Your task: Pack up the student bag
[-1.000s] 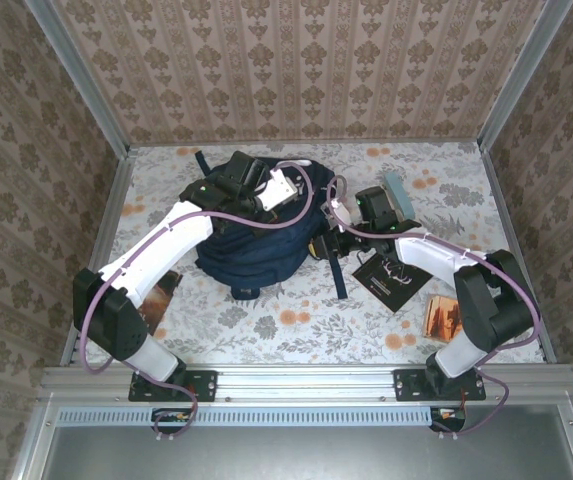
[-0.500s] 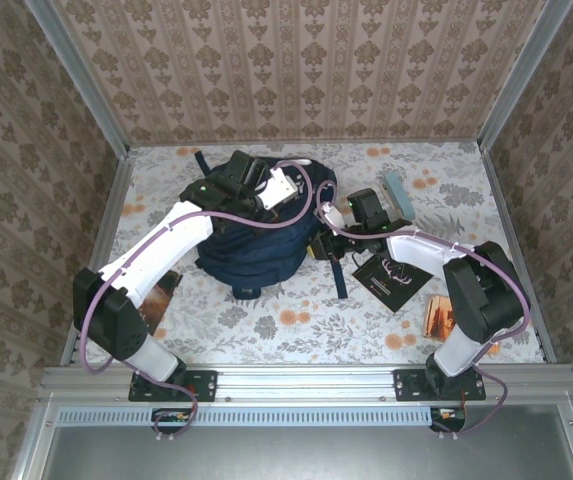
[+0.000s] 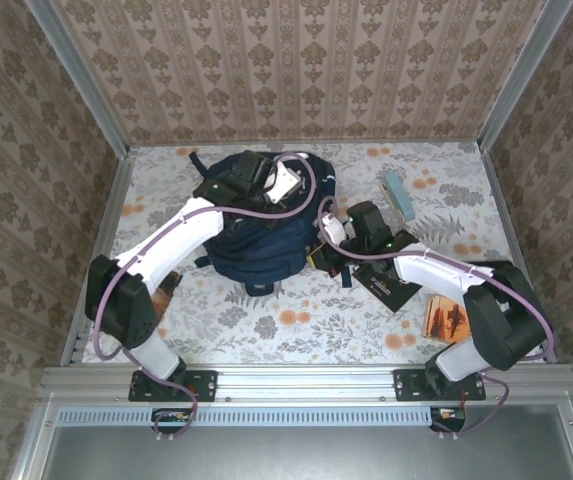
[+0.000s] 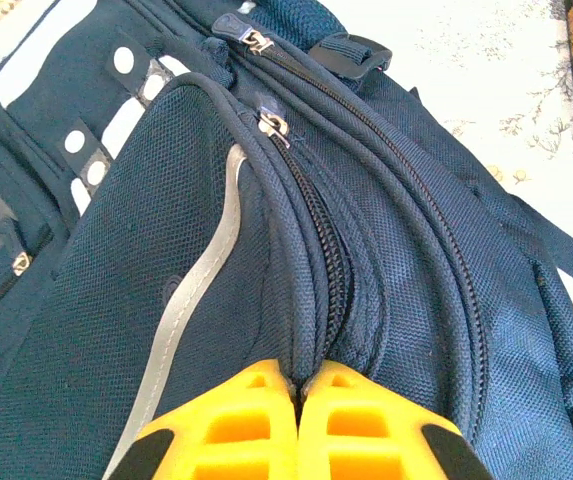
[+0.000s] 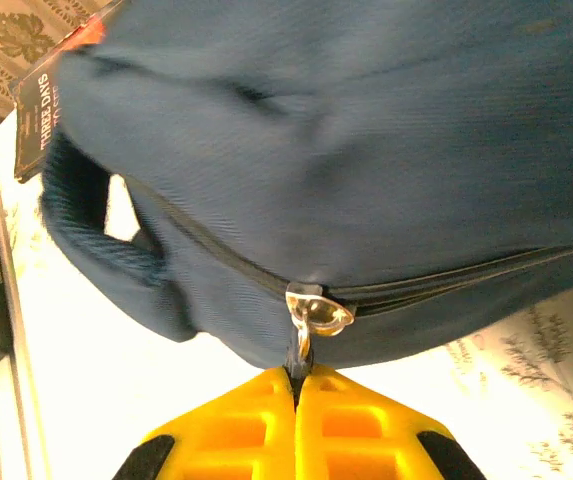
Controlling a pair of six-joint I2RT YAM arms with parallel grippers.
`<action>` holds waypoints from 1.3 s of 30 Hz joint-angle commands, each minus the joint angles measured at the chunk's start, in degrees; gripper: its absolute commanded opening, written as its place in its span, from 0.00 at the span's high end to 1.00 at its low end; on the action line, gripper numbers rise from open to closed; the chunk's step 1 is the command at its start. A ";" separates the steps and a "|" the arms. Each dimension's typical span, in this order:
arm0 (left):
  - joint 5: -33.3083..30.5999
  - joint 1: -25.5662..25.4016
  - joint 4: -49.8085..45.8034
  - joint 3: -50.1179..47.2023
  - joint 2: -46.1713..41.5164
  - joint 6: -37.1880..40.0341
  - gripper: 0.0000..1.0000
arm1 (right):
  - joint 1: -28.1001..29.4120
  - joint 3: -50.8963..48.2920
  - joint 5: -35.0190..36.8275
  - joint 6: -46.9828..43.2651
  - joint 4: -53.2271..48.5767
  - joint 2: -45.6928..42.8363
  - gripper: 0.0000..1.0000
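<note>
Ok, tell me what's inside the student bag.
Nothing inside shows: on the student bag the zips look closed, so navy fabric covers any contents. The right gripper pinches one zip pull.

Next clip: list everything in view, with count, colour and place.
bag: one, navy, table centre
zip pulls: at least four, silver, bag's side and top
book: one, black, right of bag
box: one, pale blue, far right
packet: one, orange-brown, near right arm's base
flat item: one, dark brown, beside left arm
table: one, floral white
left gripper: one, yellow fingers, shut on bag
right gripper: one, yellow fingers, shut on zip pull
</note>
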 commanded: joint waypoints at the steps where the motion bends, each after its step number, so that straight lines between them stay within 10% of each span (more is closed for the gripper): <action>1: -2.07 0.53 6.72 2.06 0.01 -4.85 1.00 | 1.69 -1.39 -1.44 2.71 3.44 -2.75 1.00; 16: 2.76 1.13 15.78 -1.57 0.25 -18.27 1.00 | 10.73 -2.17 1.12 17.93 21.70 1.99 0.99; 24: 7.62 2.74 17.14 -6.67 -4.52 -16.96 1.00 | 1.63 -4.95 10.12 33.87 11.51 -9.11 0.35; 39: 10.05 2.84 17.45 -7.37 -6.31 -17.22 1.00 | -4.53 0.40 4.70 57.29 16.07 1.83 0.18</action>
